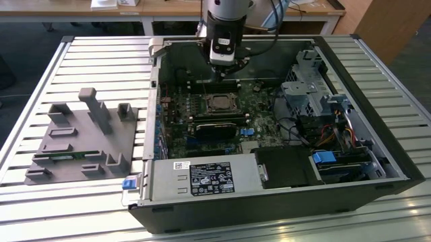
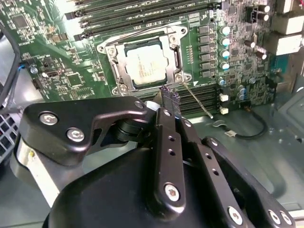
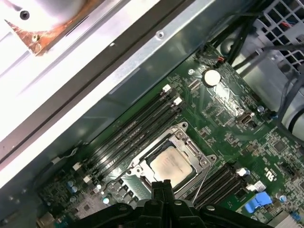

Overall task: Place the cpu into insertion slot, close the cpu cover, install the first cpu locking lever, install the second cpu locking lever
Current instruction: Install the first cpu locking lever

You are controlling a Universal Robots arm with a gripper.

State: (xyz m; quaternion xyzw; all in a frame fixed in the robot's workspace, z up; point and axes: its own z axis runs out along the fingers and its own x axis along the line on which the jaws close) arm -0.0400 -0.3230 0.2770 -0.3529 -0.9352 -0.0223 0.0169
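The cpu (image 2: 145, 64) lies flat in the insertion slot (image 2: 110, 51), its pale metal face up; it is also seen in the first wrist view (image 3: 171, 164) and the exterior view (image 1: 219, 103). The cpu cover (image 2: 177, 54) is down, framing the chip. One thin locking lever (image 2: 198, 100) sticks out free from the socket's corner, near my fingertips. The other lever (image 2: 137, 34) runs along the socket's opposite side. My gripper (image 2: 169, 96) hangs just above the board beside the socket, shut with nothing in it; in the exterior view my gripper (image 1: 221, 79) is behind the socket.
Long black memory slots (image 3: 137, 128) flank the socket on both sides. The open computer case (image 1: 397, 166) has steel walls all round, with drive cages (image 1: 310, 96) and cables at the exterior view's right. A grey parts fixture (image 1: 84, 136) sits on the slatted table at the left.
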